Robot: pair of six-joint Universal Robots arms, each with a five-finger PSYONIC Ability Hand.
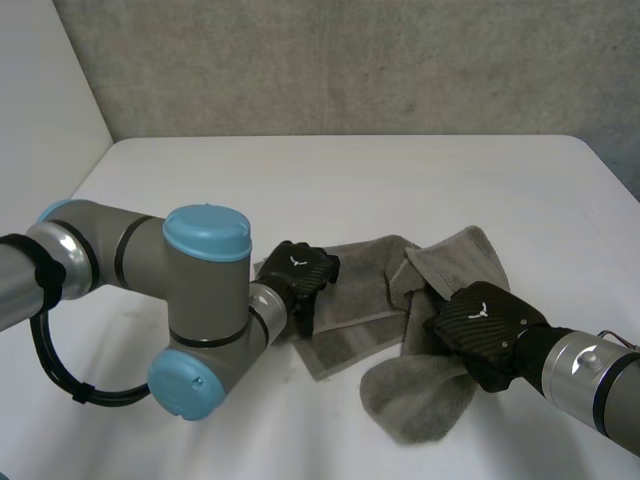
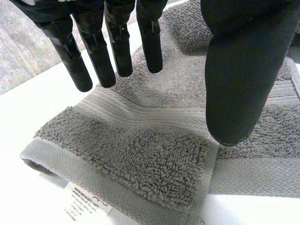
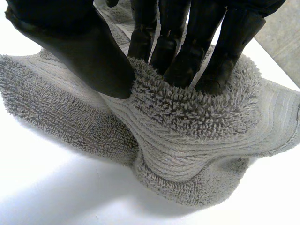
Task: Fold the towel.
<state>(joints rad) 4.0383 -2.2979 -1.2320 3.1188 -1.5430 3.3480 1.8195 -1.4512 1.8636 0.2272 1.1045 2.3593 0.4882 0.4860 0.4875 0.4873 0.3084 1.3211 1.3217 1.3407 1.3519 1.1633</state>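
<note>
Towel, judged limp and light, is pinched by right hand at lower right. Left hand is held spread above it; corners seem best gripped.

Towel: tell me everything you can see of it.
The towel is grey terry with flat woven bands, hemmed edges and a white label at one corner. It lies on the white table, flat at the robot's left, rumpled at its right. The left hand is open over the flat end; the right hand pinches a raised fold.
</note>
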